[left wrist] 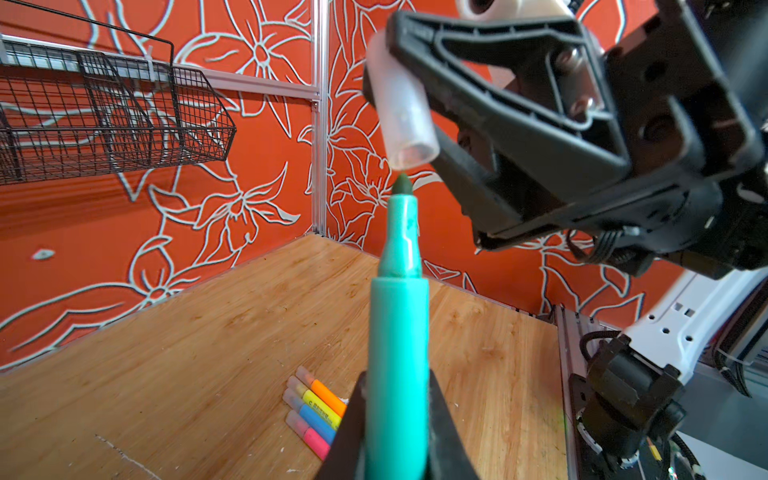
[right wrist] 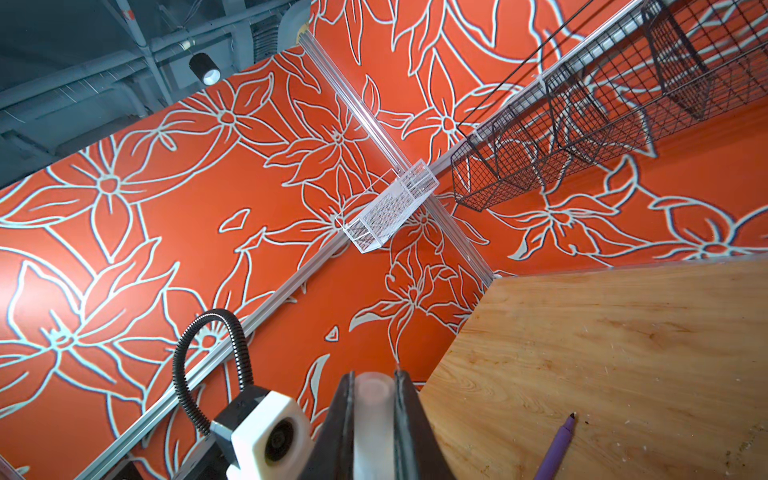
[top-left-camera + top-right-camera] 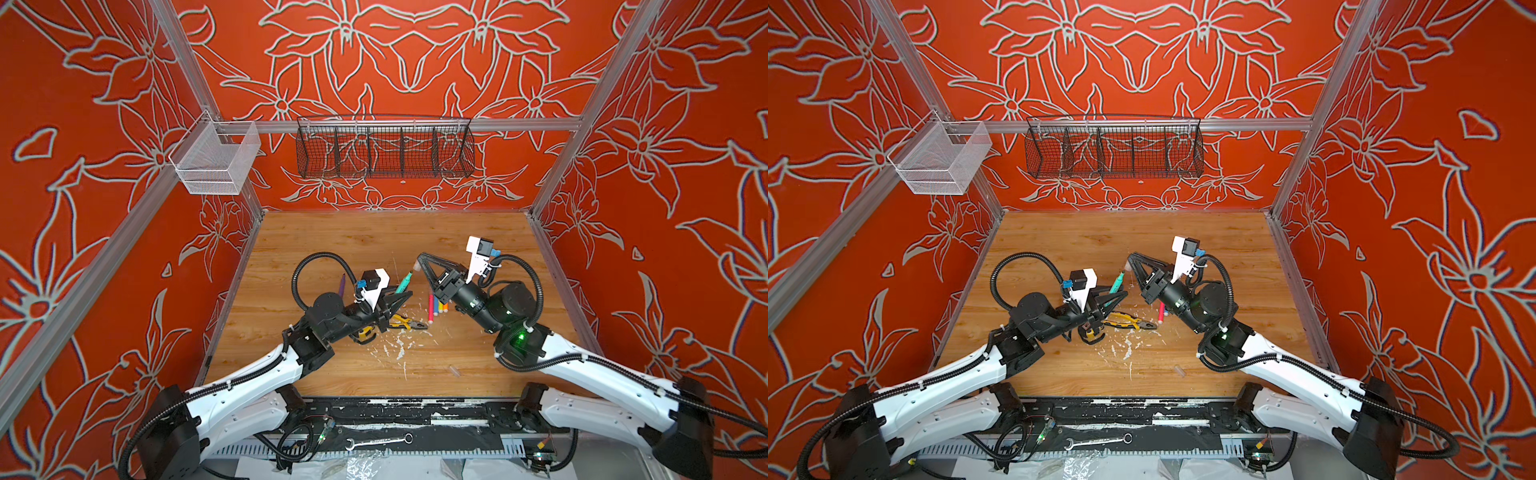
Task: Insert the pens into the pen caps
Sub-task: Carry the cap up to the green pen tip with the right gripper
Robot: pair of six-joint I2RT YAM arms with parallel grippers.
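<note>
Clamping the green pen point(image 1: 398, 324), your left gripper point(image 1: 397, 388) holds its tip just short of the clear cap point(image 1: 401, 108) pinched in your right gripper point(image 2: 374, 395). Below your fingers four pens point(image 1: 316, 409) look capped; the purple pen point(image 2: 557, 444) lies bare.

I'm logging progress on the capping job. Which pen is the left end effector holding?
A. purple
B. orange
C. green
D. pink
C: the left end effector is shut on the slim green marker pen, whose tip points at the clear plastic cap gripped by the right end effector.
</note>
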